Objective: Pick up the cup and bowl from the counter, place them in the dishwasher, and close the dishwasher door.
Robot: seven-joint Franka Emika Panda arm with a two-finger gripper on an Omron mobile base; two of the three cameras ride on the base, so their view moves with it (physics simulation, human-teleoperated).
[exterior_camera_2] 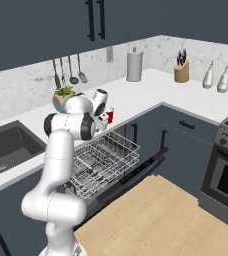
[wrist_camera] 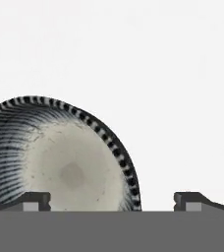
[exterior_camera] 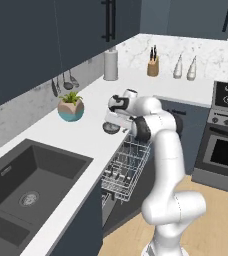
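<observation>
The gripper (wrist_camera: 112,201) hangs low over the counter (exterior_camera: 91,131), close to its front edge, with its two dark fingertips (wrist_camera: 33,200) set wide apart and nothing between them, so the jaws stand released. In the hand view the bowl (wrist_camera: 60,157) lies directly beneath and ahead of the gripper but off toward one fingertip: that tip overlaps the bowl's near rim, while the other tip sits over bare white counter just beside the rim. The bowl shows a pale inside and a striped dark edge; whether a finger touches it cannot be told.

From the left base view the bowl (exterior_camera: 111,128) rests on the counter right under the hand, at the counter's edge. In the right base view the cup (exterior_camera_2: 109,115) stands upright on the counter just beyond the hand, very near it. Below and in front of the gripper the dishwasher (exterior_camera_2: 103,160) has its white wire rack pulled out, and the dishwasher door (exterior_camera_2: 136,177) lies folded down, open, beneath the rack.
</observation>
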